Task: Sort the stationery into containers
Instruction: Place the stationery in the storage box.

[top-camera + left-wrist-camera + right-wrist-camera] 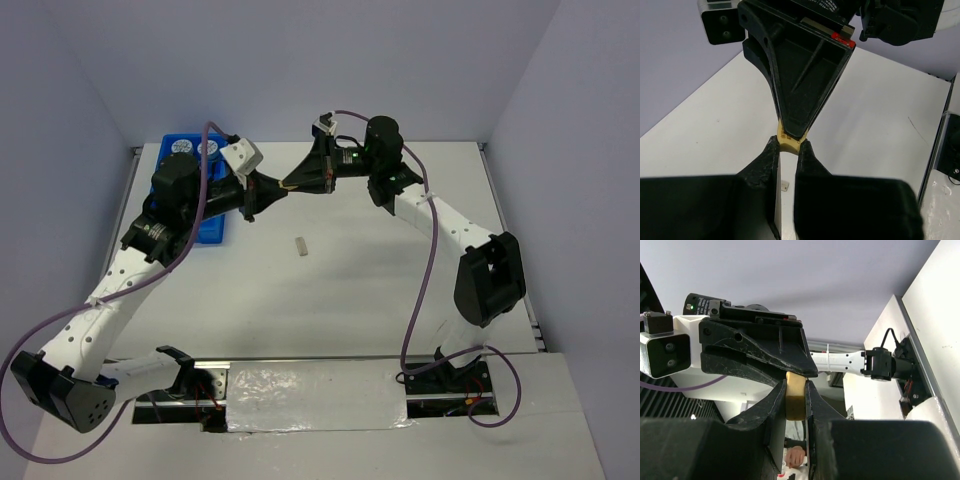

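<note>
the white table [380, 300] takes up most of the top view, and the left arm [120, 280] and right arm [450, 225] reach in from their own sides to meet above its far middle. the blue tray [212, 233] sits at the far left, partly hidden under the left arm, with two tape rolls [182, 148] showing in its far end. the left gripper [788, 152] and the right gripper [796, 405] point tip to tip in the air, and both look clenched on the same beige eraser [789, 141]: each wrist view shows its own fingers pressed to the eraser's sides and the other tool's tips pinching the opposite end. this reads as a hand-over, with the eraser well above the table and well to the right of the tray. a second eraser [300, 246] lies loose on the table below, near the middle. the risk lies in the timing of the release. if one side lets go before the other has a firm hold on so short a piece, the eraser would likely drop or tip out. if both pull apart while clamped, it could twist or spring away. each side has only a little of it to hold.
</note>
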